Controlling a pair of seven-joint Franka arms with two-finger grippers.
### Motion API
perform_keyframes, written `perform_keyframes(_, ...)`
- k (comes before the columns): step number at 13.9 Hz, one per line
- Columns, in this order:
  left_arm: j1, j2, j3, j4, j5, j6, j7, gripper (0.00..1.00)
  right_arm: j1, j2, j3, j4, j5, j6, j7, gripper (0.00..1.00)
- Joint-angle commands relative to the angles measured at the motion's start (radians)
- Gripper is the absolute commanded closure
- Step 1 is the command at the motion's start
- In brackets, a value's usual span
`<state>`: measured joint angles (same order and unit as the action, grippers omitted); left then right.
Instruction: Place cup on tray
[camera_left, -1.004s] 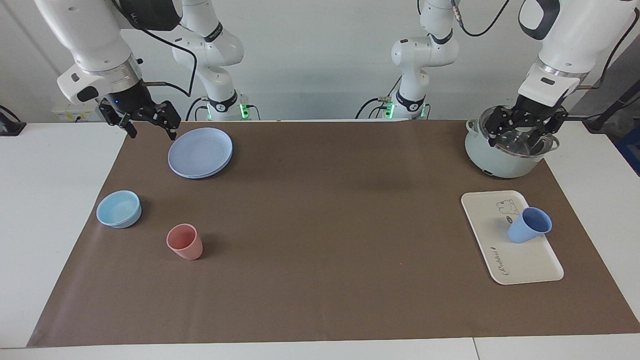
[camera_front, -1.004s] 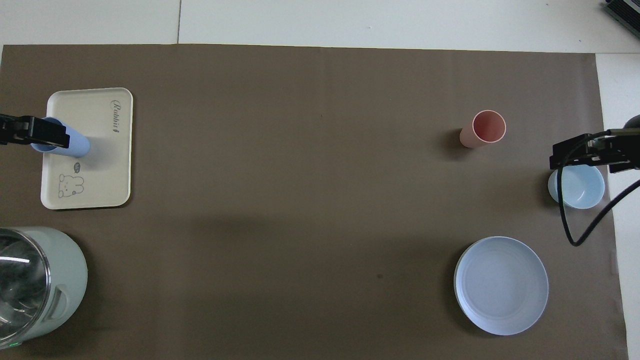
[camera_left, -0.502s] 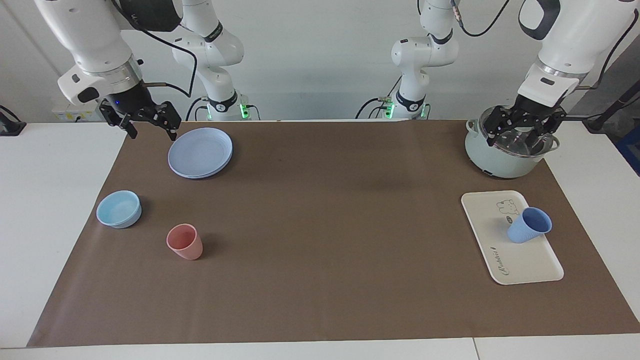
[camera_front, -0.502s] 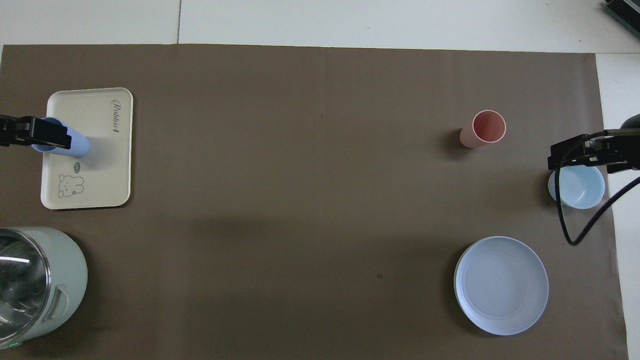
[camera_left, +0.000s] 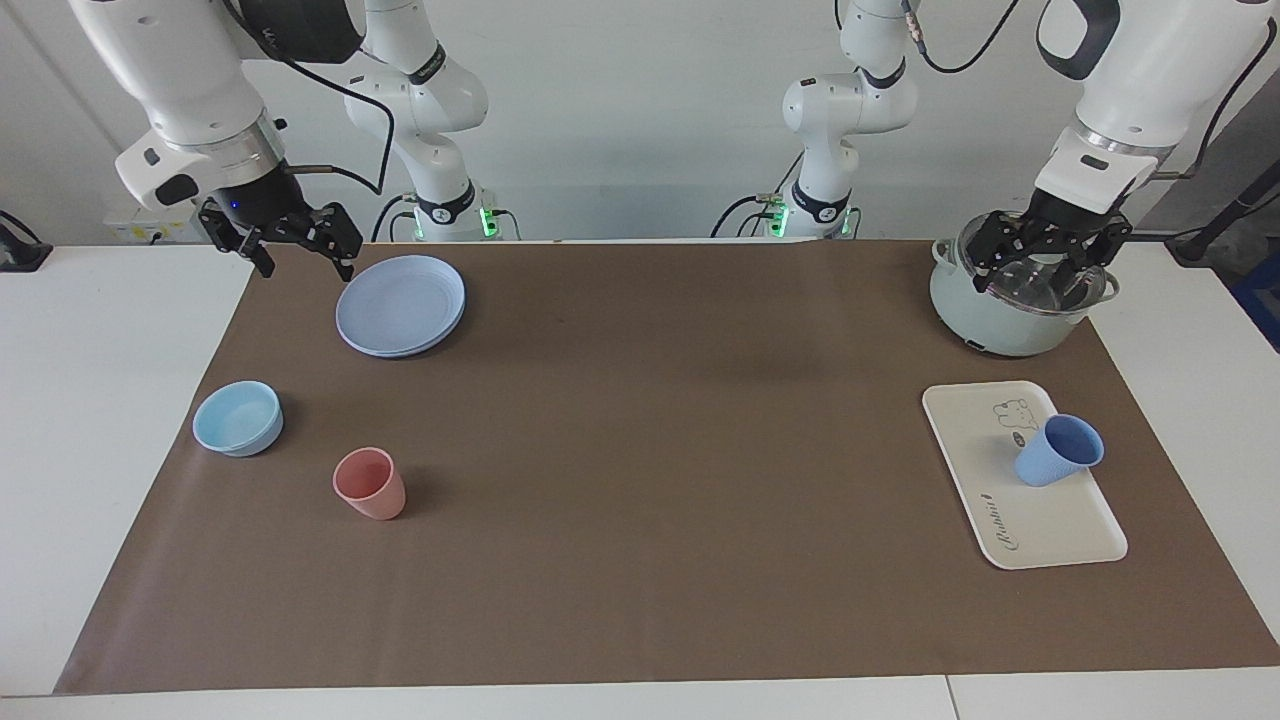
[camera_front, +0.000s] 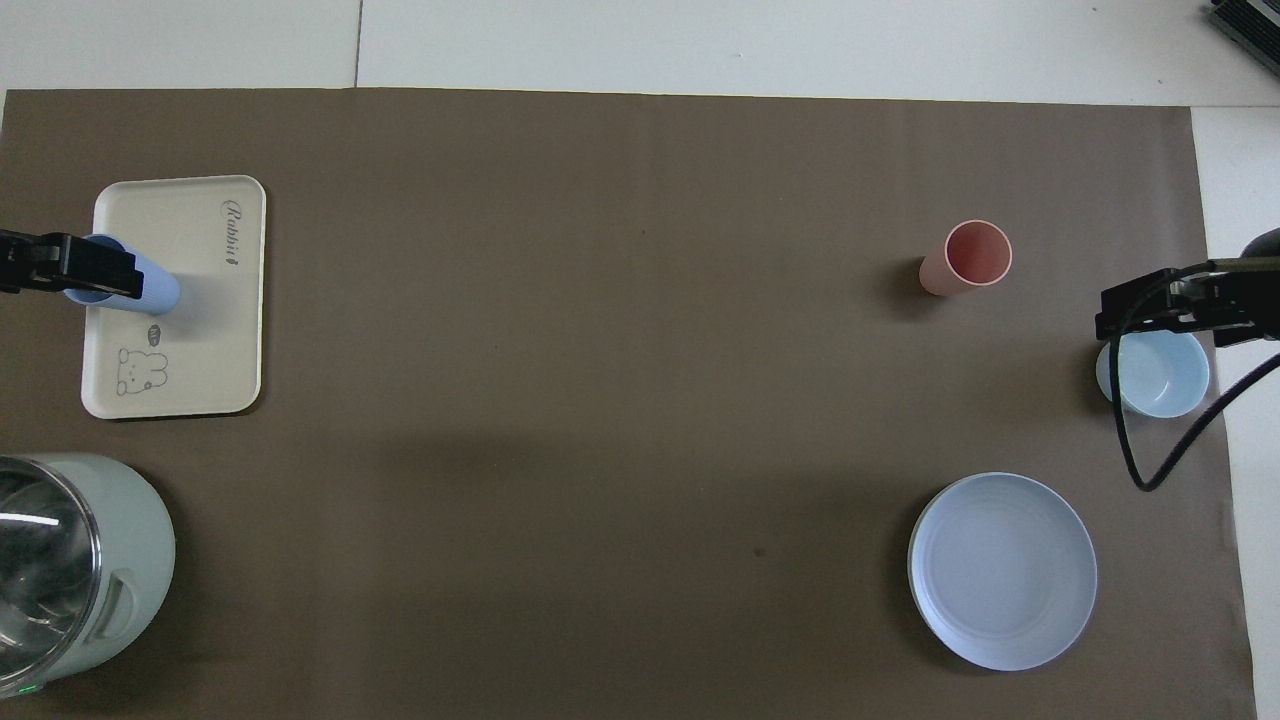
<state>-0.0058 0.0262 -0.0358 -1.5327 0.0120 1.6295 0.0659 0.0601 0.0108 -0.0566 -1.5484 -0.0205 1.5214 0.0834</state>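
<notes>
The periwinkle-blue cup (camera_left: 1058, 452) stands mouth up on the cream tray (camera_left: 1050, 525), beside the tray's bear drawing, at the left arm's end of the table. In the overhead view the cup (camera_front: 152, 291) sits on the tray (camera_front: 205, 330), and my raised left gripper (camera_front: 60, 265) overlaps its rim. From the facing view that left gripper (camera_left: 1037, 280) hangs open and empty over the pot, well clear of the cup. My right gripper (camera_left: 305, 268) is open and empty in the air over the mat's edge beside the plates; it also shows as the right gripper (camera_front: 1165, 305) from above.
A mint-green pot with a glass lid (camera_left: 1000, 325) stands nearer to the robots than the tray. Toward the right arm's end are stacked blue plates (camera_left: 400, 305), a light-blue bowl (camera_left: 238, 418) and a salmon-pink cup (camera_left: 370, 485). A brown mat (camera_left: 650, 450) covers the table.
Both grippers have shifted only very slightly and stay open. The cup and the tray have not moved.
</notes>
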Motion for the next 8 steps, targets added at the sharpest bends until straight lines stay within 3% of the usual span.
perform_keyframes(1,0.004,-0.034,0.0,-0.035,-0.014,-0.007,-0.005,0.0,-0.002,-0.005,0.004,-0.001,0.001,-0.013,-0.02,0.0)
perform_keyframes(8,0.003,-0.034,0.002,-0.037,-0.014,-0.003,-0.008,0.0,0.001,-0.003,0.006,0.014,0.013,-0.056,-0.022,0.0)
